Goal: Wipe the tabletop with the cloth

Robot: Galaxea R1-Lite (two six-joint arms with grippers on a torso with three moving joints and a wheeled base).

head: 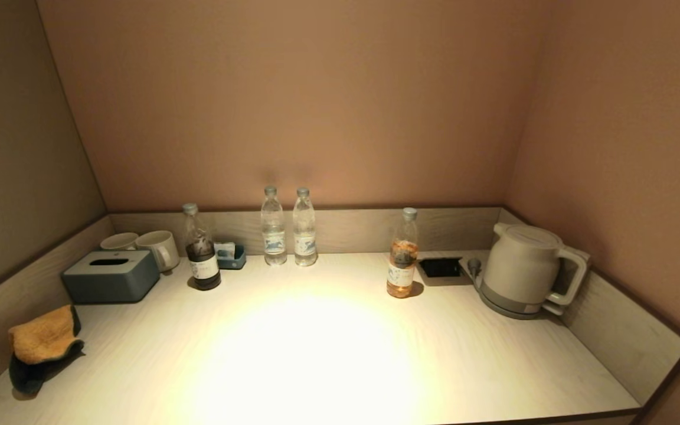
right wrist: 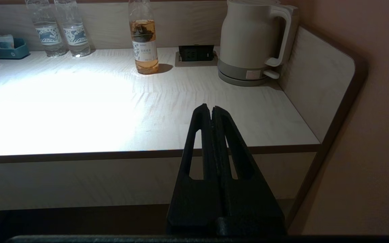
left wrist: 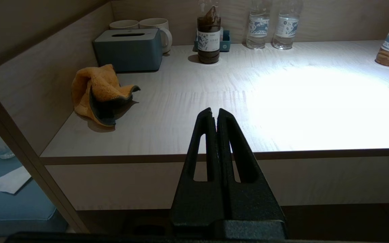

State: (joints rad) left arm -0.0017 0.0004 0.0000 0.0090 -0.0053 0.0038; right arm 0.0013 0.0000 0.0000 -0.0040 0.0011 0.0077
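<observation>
Clearly nothing wiped yet — cloth (left wrist: 100,93) lay crumpled at the tabletop's (head: 328,354) left end, against the rim, just in front of the tissue box (head: 111,275), untouched. Left gripper (left wrist: 214,114) and right gripper (right wrist: 211,109) hung before the front edge, short of the surface, fingers pressed together, holding nothing. Risked, by my guess, clipping the dark bottle (head: 202,251) or the amber bottle (head: 402,255) on a wide sweep — or dragging the box along. Neither arm visible from the head view; central glare hid any dirt.
</observation>
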